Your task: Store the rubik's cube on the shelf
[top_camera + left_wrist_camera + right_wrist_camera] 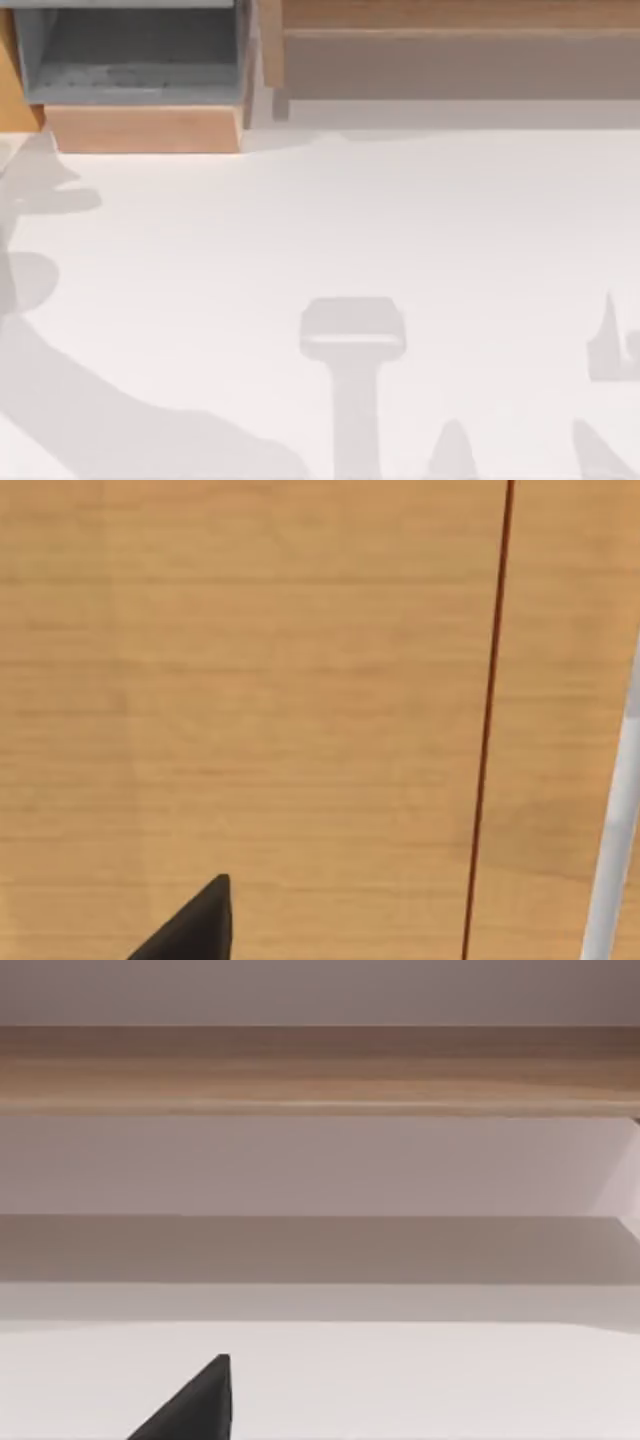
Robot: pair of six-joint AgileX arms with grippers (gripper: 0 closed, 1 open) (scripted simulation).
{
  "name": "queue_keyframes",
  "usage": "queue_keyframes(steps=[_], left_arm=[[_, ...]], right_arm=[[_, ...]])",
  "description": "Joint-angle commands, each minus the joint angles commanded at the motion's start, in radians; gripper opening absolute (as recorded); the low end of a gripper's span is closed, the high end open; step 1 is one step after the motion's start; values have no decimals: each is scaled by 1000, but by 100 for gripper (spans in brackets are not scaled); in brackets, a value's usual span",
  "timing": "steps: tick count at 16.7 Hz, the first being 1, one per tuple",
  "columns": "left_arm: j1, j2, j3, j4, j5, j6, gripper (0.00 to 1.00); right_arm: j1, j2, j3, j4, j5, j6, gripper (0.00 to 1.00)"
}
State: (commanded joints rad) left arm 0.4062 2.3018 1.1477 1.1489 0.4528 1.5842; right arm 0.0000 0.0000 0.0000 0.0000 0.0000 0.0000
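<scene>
The long light-wood shelf (320,1070) stands ahead of the right hand (190,1405); I cannot tell either hand's opening. Any advance risks striking its board.

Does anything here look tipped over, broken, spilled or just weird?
Nothing stands out. The shelf sits straight along the table's far edge, and the wooden box beside it at the left looks square and whole. No spill or damage is visible, just soft shadows on the white table.
</scene>
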Motion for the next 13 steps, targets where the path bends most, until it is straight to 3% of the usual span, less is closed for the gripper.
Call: queue_keyframes(steps=[7,13], left_arm=[[-13,32,67,-34,-12,0,100],[-13,32,67,-34,-12,0,55]], right_arm=[[0,0,0,0,0,0,100],[0,0,0,0,0,0,100]])
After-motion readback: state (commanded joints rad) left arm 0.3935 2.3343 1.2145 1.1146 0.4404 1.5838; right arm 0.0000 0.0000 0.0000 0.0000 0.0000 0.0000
